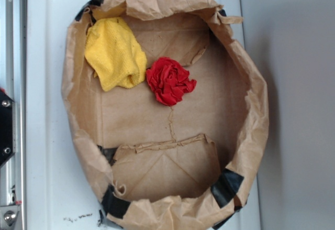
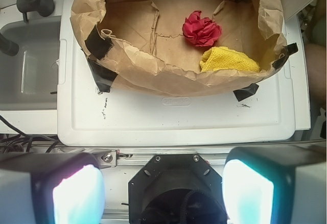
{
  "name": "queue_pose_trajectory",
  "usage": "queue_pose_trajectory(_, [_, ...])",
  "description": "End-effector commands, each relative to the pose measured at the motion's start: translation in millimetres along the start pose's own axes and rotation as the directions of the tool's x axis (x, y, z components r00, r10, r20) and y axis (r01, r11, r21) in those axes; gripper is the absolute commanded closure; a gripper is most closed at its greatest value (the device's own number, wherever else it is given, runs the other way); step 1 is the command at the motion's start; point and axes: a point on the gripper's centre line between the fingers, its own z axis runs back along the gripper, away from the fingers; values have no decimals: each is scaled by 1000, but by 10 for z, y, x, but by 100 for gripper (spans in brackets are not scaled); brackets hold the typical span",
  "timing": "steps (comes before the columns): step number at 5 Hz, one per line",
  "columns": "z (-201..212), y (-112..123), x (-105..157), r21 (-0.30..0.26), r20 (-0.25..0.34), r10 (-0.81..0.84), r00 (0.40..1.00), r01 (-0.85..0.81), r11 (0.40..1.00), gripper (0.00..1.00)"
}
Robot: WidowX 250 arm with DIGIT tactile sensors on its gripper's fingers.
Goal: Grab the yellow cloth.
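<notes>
Yellow cloth [image 1: 115, 53] sits against the bag [image 1: 256, 135] wall, touching the red cloth [image 1: 169, 80]. Gripper [image 2: 163, 193] jaws spread, well short of the bag. Risk: snagging paper or grabbing red too.

Exterior looks straight down, close; wrist views obliquely from farther back; both share the paper bag [image 1: 246, 135] [image 2: 153, 66].

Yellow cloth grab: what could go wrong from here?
1. The yellow cloth lies hard against the paper bag wall, so descending jaws might snag or crush the rim.
2. The red cloth sits right beside it, seemingly touching, and could get pinched too.
3. The gripper, jaws open, sits well outside the bag; crossing the near rim too low could drag it.
</notes>
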Motion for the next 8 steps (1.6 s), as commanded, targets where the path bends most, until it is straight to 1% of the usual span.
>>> queue_pose_trajectory(1, [0,0,0,0,0,0,1000,0,1000,0])
queue_pose_trajectory(2, [-54,160,183,23,25,34,999,-35,999,0])
queue_pose_trajectory(7, [-54,160,183,23,25,34,999,-35,999,0])
queue_pose_trajectory(8, [-221,223,390,24,51,58,997,-59,998,0])
